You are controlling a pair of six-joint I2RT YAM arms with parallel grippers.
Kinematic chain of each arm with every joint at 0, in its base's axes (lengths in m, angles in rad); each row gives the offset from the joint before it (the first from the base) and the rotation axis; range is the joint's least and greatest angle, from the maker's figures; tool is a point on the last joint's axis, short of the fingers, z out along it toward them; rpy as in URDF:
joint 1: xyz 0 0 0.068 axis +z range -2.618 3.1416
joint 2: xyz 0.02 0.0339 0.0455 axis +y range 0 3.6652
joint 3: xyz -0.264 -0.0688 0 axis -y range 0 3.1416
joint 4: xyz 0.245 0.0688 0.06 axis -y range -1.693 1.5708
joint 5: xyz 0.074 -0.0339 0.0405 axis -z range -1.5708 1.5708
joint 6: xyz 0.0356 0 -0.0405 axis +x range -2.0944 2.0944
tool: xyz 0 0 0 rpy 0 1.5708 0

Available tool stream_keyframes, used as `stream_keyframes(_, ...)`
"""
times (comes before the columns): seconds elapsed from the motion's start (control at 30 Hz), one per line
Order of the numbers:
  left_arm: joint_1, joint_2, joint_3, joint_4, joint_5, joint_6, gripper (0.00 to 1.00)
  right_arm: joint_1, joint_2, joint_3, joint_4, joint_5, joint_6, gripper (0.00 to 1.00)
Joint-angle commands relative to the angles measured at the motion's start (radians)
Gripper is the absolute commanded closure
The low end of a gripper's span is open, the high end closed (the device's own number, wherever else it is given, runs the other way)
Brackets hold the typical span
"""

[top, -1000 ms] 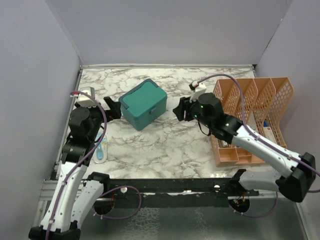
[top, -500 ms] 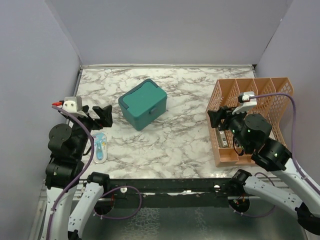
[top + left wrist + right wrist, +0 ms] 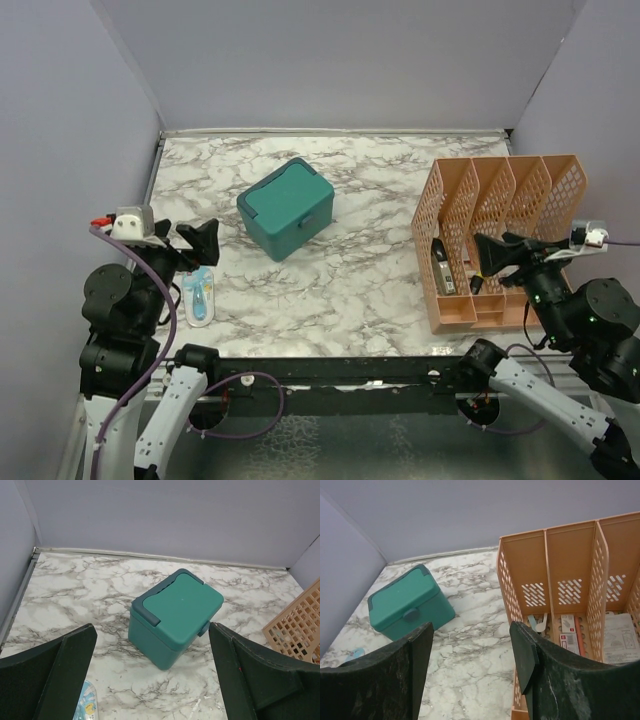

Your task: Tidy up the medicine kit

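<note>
The medicine kit [image 3: 286,208] is a teal box with its lid shut, standing at an angle on the marble table left of centre. It also shows in the left wrist view as the kit [image 3: 175,615] and in the right wrist view as the kit [image 3: 410,602]. My left gripper [image 3: 198,250] hangs open at the near left, well short of the box, with nothing between its fingers [image 3: 75,670]. My right gripper [image 3: 481,262] is open and empty at the near right, over the front of the orange rack, pointing toward the table's middle [image 3: 471,627].
An orange mesh file rack [image 3: 500,210] stands at the right and holds a dark item [image 3: 443,268], small red-and-white boxes [image 3: 568,630] and a white packet [image 3: 620,640]. A blue-and-white packet [image 3: 201,296] lies on the table near my left gripper. Grey walls close in three sides.
Both arms have risen and moved away from beside the kit, the left to the left, the right over the rack. The right gripper has opened wider.
</note>
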Motion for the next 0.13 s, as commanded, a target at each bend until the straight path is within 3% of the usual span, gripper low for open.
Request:
stream_keyframes(0.0, -0.004, -0.019, 0.002, -0.014, 0.010, -0.012, 0.01, -0.001, -0.017, -0.020, -0.054, 0.019, 0.008, 0.36)
stream_keyframes(0.1, -0.005, -0.012, -0.004, -0.014, 0.027, -0.018, 0.01, -0.001, -0.004, -0.022, -0.050, -0.002, 0.008, 0.35)
